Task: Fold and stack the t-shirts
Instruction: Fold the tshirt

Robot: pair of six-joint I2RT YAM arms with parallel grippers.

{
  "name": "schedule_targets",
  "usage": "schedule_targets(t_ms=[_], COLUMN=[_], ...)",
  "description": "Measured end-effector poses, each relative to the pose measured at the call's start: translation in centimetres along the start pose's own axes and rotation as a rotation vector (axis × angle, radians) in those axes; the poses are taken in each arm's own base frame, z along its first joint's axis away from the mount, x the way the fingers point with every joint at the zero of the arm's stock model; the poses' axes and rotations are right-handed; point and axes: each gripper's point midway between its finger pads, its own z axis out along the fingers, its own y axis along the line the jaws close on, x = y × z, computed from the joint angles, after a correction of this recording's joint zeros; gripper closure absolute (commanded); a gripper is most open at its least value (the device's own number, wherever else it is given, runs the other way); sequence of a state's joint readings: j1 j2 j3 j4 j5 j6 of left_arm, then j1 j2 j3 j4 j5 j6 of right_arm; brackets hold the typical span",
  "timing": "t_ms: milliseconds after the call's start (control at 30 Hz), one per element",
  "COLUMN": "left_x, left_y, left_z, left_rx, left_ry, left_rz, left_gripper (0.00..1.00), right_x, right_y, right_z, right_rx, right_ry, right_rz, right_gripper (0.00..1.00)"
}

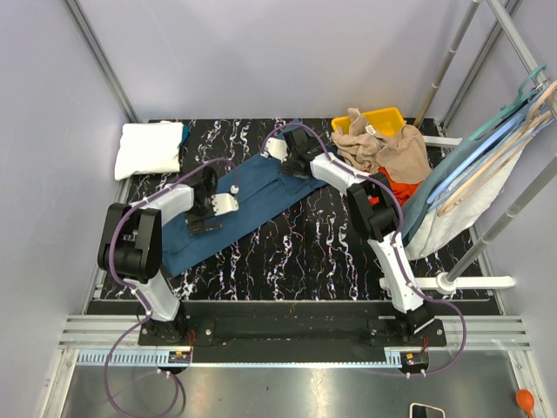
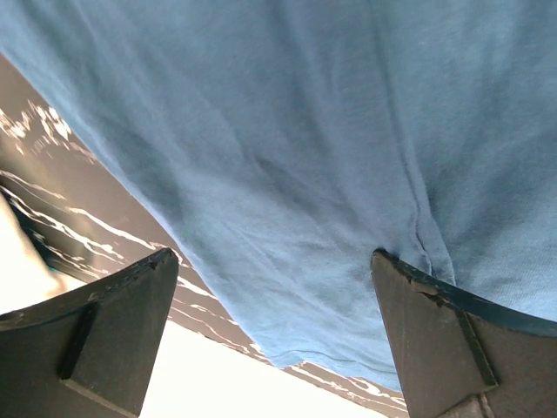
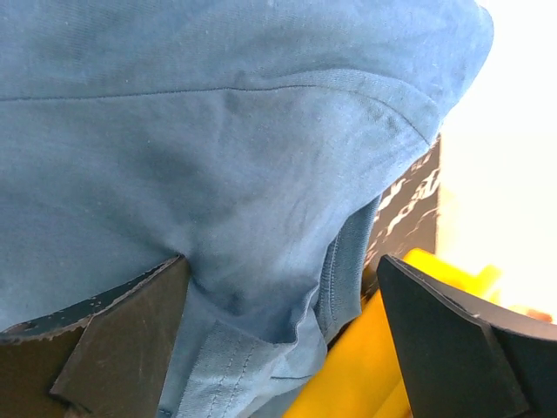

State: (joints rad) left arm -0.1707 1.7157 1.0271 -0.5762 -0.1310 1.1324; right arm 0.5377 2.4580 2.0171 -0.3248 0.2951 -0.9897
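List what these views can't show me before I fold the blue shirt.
Top external: the red-orange t-shirt is mostly buried under the tan t-shirts, so its layout is hidden.
Right wrist: glare whites out the right edge, and the yellow bin is blurred and cut off by the bottom edge.
Left wrist: the blue t-shirt fills most of the frame, and whether the left gripper touches it is unclear.

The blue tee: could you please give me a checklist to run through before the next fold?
1. Blue tee lies as a long strip on the table: ok.
2. Left gripper open over its near part: ok.
3. Right gripper open at its far end: ok.
4. Cloth far enough inside either gripper to pinch: cannot tell.
5. White tee folded, clear of the strip: ok.
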Motion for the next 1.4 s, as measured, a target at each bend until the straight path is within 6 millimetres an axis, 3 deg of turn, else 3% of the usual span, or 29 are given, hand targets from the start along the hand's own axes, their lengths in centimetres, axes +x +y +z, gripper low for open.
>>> schedule_targets(t_ms=[300, 633, 933, 1400], left_x=[-2.4, -3.1, -5.5, -10.2], left_y=[-0.2, -0.6, -2.4, -6.7], left_z=[-0.2, -0.4, -1.1, -2.4], left_rx=[-0.02, -0.073, -0.079, -0.065], left_ry=[-0.017, -0.024, -0.033, -0.104], left_rz=[0.024, 0.04, 0.141, 0.346], left_gripper=[0.01, 0.01, 0.01, 0.01], right_x=[0.1, -0.9, -1.8, -3.5], right_y=[-2.2, -2.7, -3.1, -2.1], right_z=[1.8, 2.7, 3.2, 3.4], right_rx=[0.05, 0.072, 0.066, -0.034], right_ry=[-0.02, -0.105, -0.207, -0.377], right_rz=[-0.052, -0.071, -0.047, 0.15], right_gripper=[0.0, 0.0, 0.0, 0.0])
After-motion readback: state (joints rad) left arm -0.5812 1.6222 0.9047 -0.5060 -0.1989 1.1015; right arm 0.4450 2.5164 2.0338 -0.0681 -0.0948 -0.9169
